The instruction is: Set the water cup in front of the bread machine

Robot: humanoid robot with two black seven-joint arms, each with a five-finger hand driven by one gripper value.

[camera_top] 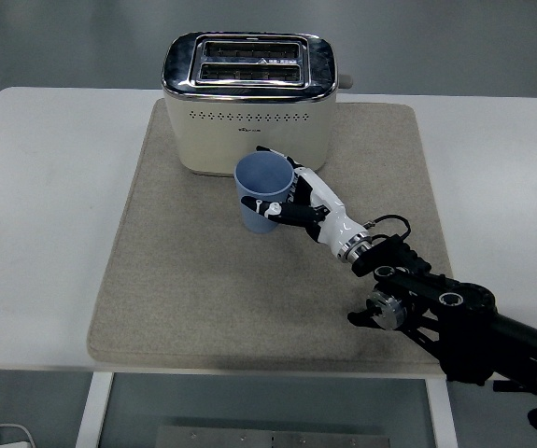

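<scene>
A light blue water cup point(260, 191) stands upright on the beige mat point(184, 280), just in front of the cream and chrome bread machine point(247, 101). My right hand point(293, 203), white and black, comes in from the lower right and has its fingers wrapped around the cup's right side. The thumb crosses the cup's front. Whether the cup's base touches the mat I cannot tell. The left arm does not show.
The mat covers the middle of the white table point(44, 187). The toaster's lever point(346, 82) sticks out on its right side. My black forearm point(455, 313) lies across the mat's front right corner.
</scene>
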